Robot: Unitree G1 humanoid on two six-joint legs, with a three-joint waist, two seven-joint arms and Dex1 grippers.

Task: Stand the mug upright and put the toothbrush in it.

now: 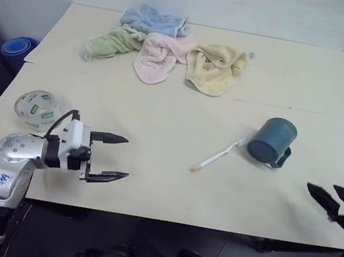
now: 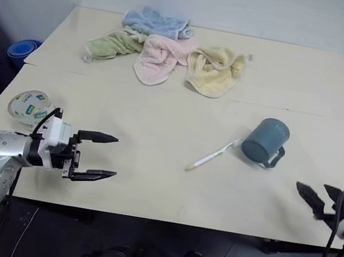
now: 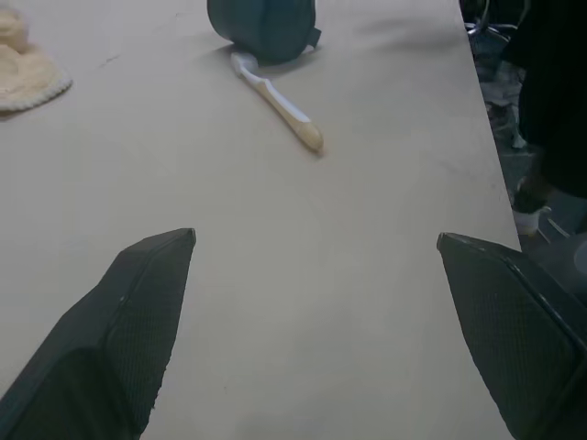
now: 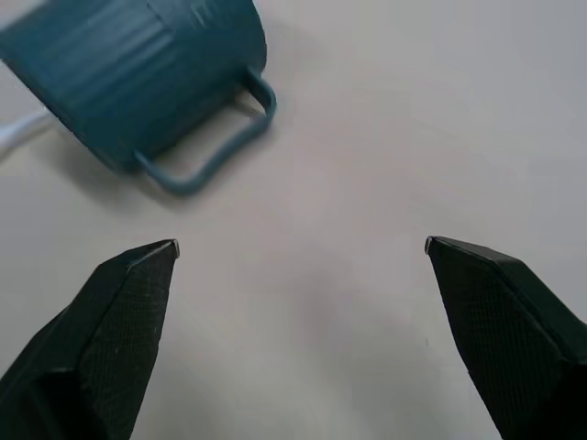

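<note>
One mug [image 1: 272, 141], teal and lying on its side, sits right of centre on the bench [image 1: 149, 184]; one cream toothbrush [image 1: 218, 156] touches it; four towels [image 1: 171, 55] lie at upper centre. Left pincer [image 1: 108, 156] gapes wide. Right wrist view: right pincer [image 4: 303, 247] wide, empty.

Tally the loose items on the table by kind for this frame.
Towels: 4, blue, green, pink, yellow
Mug: 1
Toothbrush: 1
Tape roll: 1
Total: 7
</note>
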